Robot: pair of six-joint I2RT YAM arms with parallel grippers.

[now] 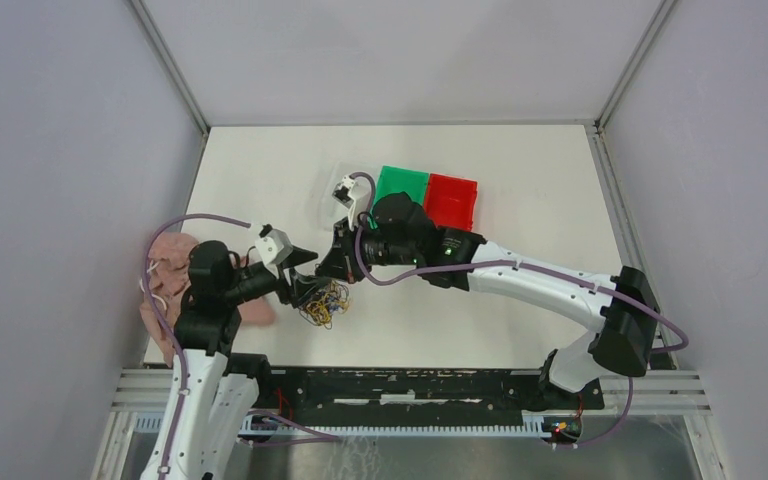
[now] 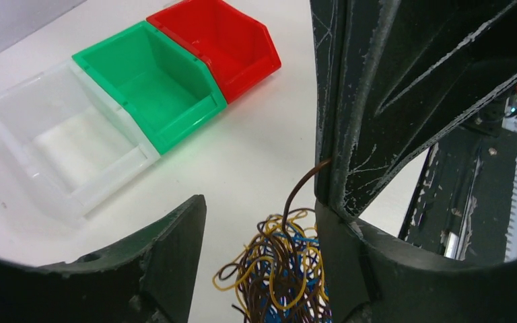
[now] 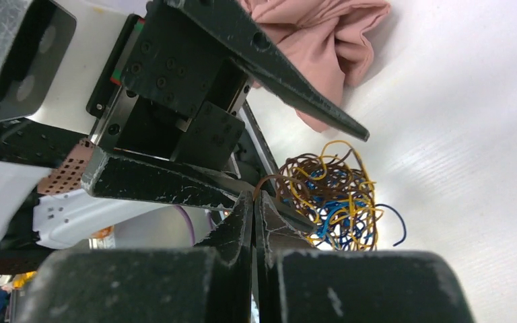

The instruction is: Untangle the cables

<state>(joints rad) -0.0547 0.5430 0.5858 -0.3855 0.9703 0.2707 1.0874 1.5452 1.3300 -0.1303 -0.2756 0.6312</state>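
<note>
The cables form one tangled ball of thin brown, yellow and blue strands hanging above the white table. In the left wrist view the cables sit between the jaws of my left gripper, which is open; they lie close to its right finger and apart from its left one. My right gripper is shut on a single brown strand that rises from the top of the ball. In the top view my left gripper and right gripper meet over the tangle.
A clear bin, a green bin and a red bin stand side by side behind the tangle. A pink cloth lies at the table's left edge by the left arm. A black rail runs along the near edge.
</note>
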